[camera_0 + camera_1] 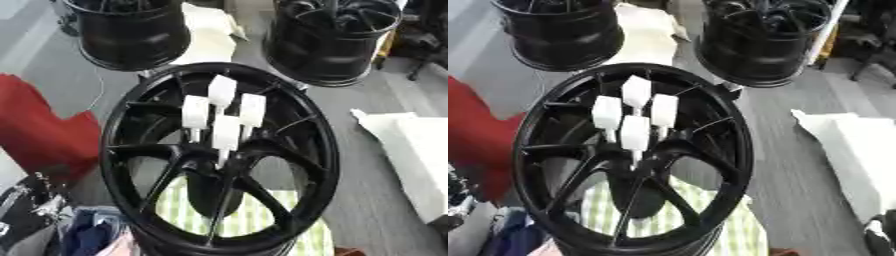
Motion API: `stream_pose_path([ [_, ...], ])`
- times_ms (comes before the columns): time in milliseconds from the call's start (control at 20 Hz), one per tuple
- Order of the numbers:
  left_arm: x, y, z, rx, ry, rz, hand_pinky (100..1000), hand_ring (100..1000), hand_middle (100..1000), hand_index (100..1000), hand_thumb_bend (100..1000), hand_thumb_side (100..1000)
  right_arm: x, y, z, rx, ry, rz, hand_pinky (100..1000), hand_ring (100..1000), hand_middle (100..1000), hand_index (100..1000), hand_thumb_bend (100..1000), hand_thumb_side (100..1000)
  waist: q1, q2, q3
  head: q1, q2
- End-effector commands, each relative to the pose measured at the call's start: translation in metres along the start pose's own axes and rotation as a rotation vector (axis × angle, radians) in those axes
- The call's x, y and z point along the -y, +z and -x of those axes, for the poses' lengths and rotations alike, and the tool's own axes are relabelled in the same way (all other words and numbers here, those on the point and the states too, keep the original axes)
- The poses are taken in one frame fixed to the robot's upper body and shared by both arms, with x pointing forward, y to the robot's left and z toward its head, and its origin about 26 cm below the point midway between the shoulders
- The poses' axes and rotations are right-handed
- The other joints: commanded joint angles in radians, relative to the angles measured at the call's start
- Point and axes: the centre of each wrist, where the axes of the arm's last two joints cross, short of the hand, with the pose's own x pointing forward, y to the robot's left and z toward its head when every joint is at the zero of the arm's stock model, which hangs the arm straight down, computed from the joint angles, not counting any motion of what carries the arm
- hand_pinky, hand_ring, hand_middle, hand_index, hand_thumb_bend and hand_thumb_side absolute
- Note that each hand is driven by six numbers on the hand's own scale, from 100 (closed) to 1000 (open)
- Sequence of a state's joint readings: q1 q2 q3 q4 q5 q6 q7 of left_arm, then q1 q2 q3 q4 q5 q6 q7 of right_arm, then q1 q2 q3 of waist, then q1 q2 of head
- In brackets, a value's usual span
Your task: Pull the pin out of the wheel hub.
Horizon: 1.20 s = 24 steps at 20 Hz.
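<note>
Black and glossy, a big wheel rim point(219, 160) fills the middle of both views, with its open face turned up toward the camera. Its thin spokes run from the outer ring to the hub point(214, 157) in the centre. Four white pins point(224, 117) stand in the hub, close together in a small cluster. Each has a wide white block on top and a thinner stem below that goes into the hub. One is at the far side, one at the left, one at the right, and one nearest the camera; this near pin point(226, 135) is a little lower than the others. All four are seated in the hub, and nothing touches them.

No robot hand is seen in either view, so I cannot tell how the fingers are.

Under the rim lies a cloth with green and white checks point(254, 220), visible through the gaps between the spokes. Behind the rim stand two more black rims, one at the far left point(131, 32) and one at the far right point(332, 40). A red thing point(44, 130) is at the left, and a white sheet point(411, 150) lies on the grey floor at the right. Some mixed cloth, blue and pink, is at the lower left corner point(87, 235).
</note>
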State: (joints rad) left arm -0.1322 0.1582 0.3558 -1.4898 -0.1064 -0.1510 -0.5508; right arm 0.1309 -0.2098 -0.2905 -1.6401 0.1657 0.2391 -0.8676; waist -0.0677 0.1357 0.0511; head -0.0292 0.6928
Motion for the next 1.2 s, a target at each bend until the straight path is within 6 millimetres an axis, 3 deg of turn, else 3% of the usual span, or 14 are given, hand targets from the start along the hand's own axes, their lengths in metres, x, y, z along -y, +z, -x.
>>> stream_pose_path([
  [50,-0.008,-0.002,-0.016,0.033,-0.011,-0.014,621,724,727,841,100,272,0.029,-0.026,-0.045,0.145,0.133,0.101,129,410,776,729,471,185,-0.002,-0.017,0.006,-0.008,-0.009],
  [350,-0.011,-0.004,-0.034,0.068,-0.006,-0.005,620,721,721,838,100,290,0.062,-0.034,-0.122,0.437,0.341,-0.009,134,441,794,792,461,233,-0.015,-0.018,0.023,-0.009,-0.015],
  [650,-0.012,-0.003,-0.038,0.066,-0.001,0.003,620,718,717,836,100,290,0.066,-0.048,-0.184,0.661,0.471,-0.368,120,474,822,845,461,235,-0.024,-0.022,0.028,-0.008,-0.014],
  [900,-0.011,-0.003,-0.038,0.058,-0.001,0.017,619,716,713,836,100,290,0.062,-0.044,-0.238,0.774,0.523,-0.67,169,525,865,891,443,174,-0.032,-0.026,0.039,-0.017,-0.009],
  [950,-0.011,-0.003,-0.038,0.057,-0.002,0.02,619,716,713,836,100,290,0.061,-0.042,-0.246,0.788,0.53,-0.721,192,538,866,897,592,260,-0.033,-0.026,0.041,-0.018,-0.008],
  [1000,-0.011,-0.004,-0.038,0.057,-0.003,0.025,619,717,713,836,100,291,0.06,-0.039,-0.254,0.802,0.537,-0.774,224,552,881,902,452,191,-0.035,-0.027,0.045,-0.021,-0.008],
  [1200,-0.01,-0.004,-0.038,0.054,-0.006,0.04,619,716,713,836,100,291,0.056,-0.027,-0.282,0.84,0.556,-0.933,300,585,890,906,466,208,-0.04,-0.03,0.056,-0.031,-0.004],
])
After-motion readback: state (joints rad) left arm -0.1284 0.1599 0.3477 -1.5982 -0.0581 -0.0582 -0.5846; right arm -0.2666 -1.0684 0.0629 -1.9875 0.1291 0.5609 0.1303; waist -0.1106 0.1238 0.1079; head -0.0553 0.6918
